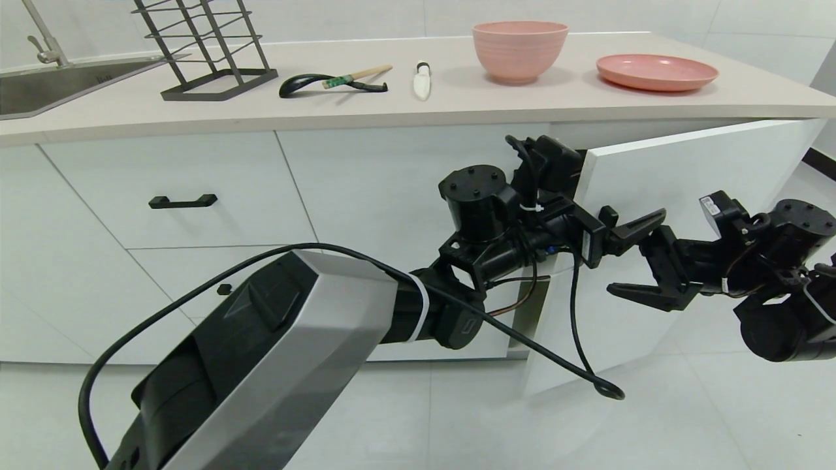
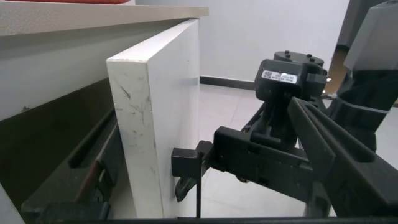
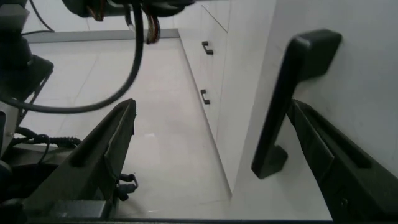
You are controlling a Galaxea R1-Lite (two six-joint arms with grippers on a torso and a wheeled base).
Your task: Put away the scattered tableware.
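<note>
Tableware lies scattered along the beige countertop [image 1: 457, 108]: a ribbed pink bowl [image 1: 520, 51] and a flat pink plate [image 1: 656, 72] toward the right end, and further left a small white utensil [image 1: 422, 81], wooden chopsticks with a green band [image 1: 358, 75] lying across a black spoon [image 1: 302, 83], then a black wire dish rack [image 1: 209, 55] beside the steel sink [image 1: 52, 81]. Below the plate a white cabinet door [image 1: 686, 170] stands ajar, and the right gripper [image 1: 632, 260] hangs at its face, jaws spread wide on either side of the black bar handle [image 3: 297, 106] (gripping nothing). The left gripper [image 1: 548, 166] sits at the door's free edge; it is open.
</note>
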